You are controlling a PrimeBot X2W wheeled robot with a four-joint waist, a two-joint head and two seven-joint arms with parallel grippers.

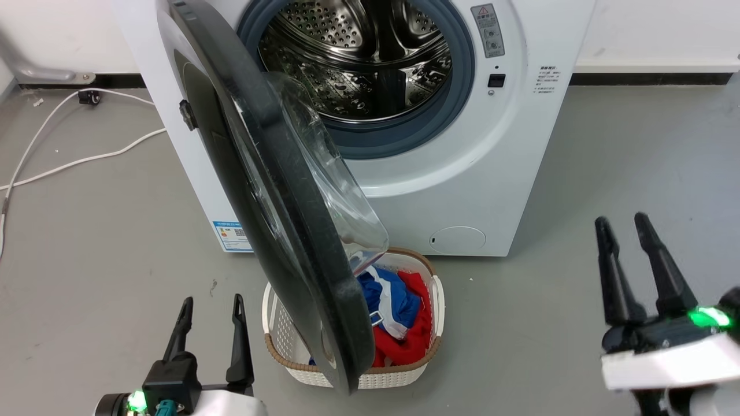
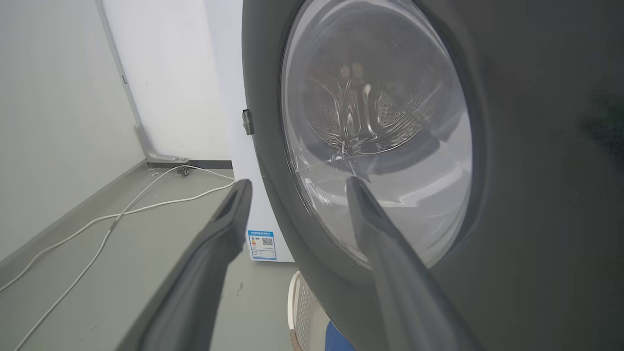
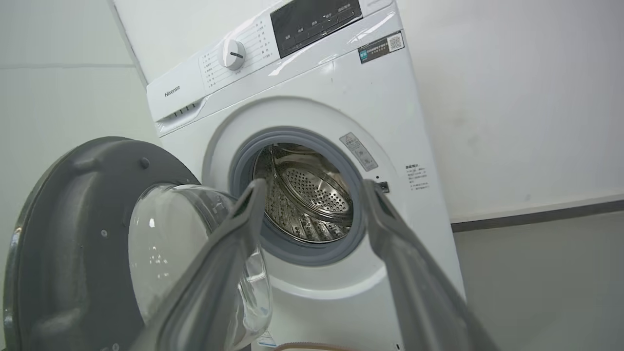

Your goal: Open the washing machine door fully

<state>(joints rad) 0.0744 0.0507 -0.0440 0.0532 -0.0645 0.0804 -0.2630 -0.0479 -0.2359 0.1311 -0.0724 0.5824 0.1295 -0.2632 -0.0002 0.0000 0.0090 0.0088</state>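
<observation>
one washing machine door [image 1: 277, 190] swung out, left gripper [image 1: 212, 300] near

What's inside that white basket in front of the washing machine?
Red, blue and white clothes lie in the basket. The open washing machine door covers its left part, so anything there is hidden.

Head looks down; left wrist faces the washing machine door [image 1: 277, 190], right wrist the open drum.

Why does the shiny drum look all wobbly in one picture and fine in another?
Left wrist view: you see the drum through the bulging glass of the washing machine door, which bends it; right wrist view: the drum is seen directly, so sharp.
</observation>
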